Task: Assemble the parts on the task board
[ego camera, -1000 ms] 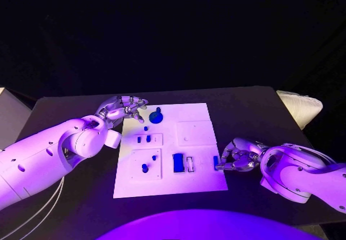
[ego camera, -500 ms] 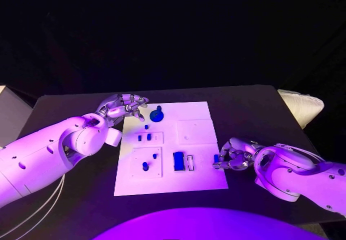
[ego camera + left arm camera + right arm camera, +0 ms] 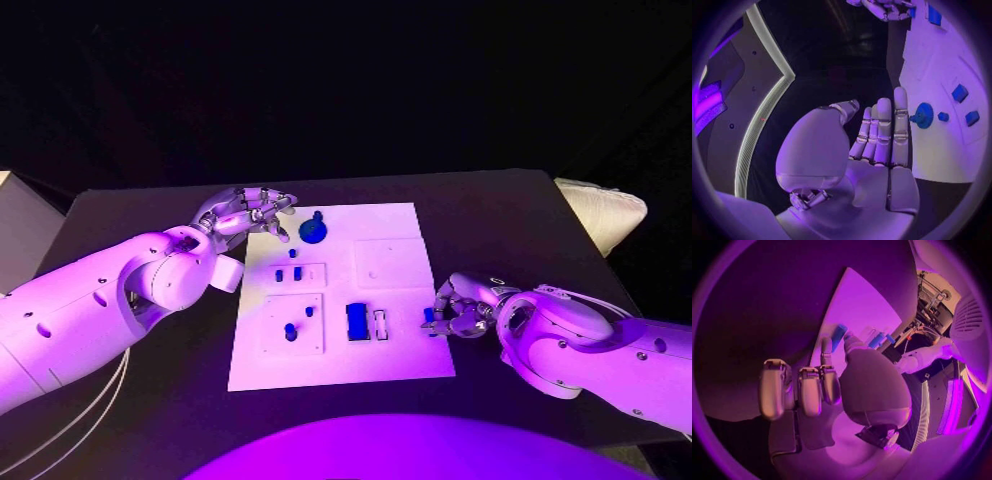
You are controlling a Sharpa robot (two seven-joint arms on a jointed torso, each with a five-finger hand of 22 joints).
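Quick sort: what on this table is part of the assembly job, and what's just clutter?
Job:
- task board
- round blue part at the board's far end
- blue part at the board's right edge, at the right hand's fingertips
- blue block and small blue parts on the board
- left hand, holding nothing

Lying about:
- white bundle at the table's right edge

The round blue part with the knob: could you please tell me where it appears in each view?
Head view: round blue part at the task board's far edge, beside the left hand.
Left wrist view: it lies just past the left hand's fingertips.
Right wrist view: cannot tell.
Shared landmark: the task board.
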